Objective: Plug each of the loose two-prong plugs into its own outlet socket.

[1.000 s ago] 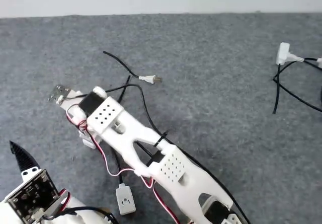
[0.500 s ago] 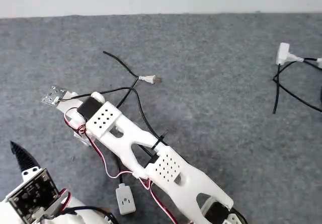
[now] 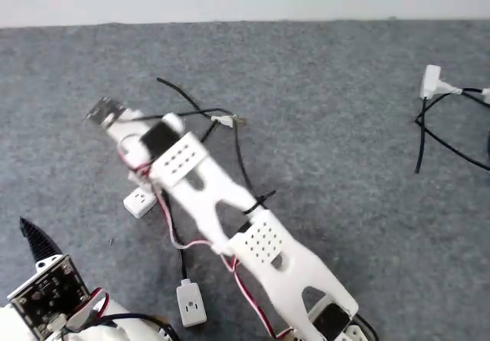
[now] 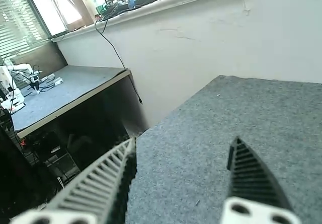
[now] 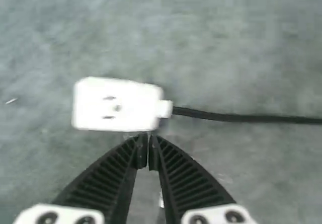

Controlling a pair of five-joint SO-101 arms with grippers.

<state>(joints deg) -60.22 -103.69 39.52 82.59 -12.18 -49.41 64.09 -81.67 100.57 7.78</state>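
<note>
Right gripper [image 5: 148,151]: jaws pressed together, tips meeting, set just beside the long side of a white outlet socket [image 5: 118,105]; whether the tips touch it cannot be told

Outlet socket: lies flat on the grey bench [image 3: 329,165], slots upward, with a black cord [image 5: 241,117] leaving one end

Right arm [image 3: 230,218]: stretches from the near edge toward the far left corner. Against half a second ago its wrist has swung toward the far edge. The outlet socket, then partly hidden beneath the arm, now lies uncovered on the arm's left side

Loose two-prong plug [image 3: 223,119]: just beyond the arm's wrist, prongs toward the right edge, place nearly unchanged. Its plug lead [image 3: 239,161] still runs toward the far left

Second socket [image 3: 190,301]: by the near edge, left of the arm, unmoved

Left gripper [image 4: 183,143]: jaws spread wide over bare bench at the near left corner, as before

Third socket [image 3: 431,80]: near the far right corner, a seated plug [image 3: 452,90] joined to it, unmoved
</note>
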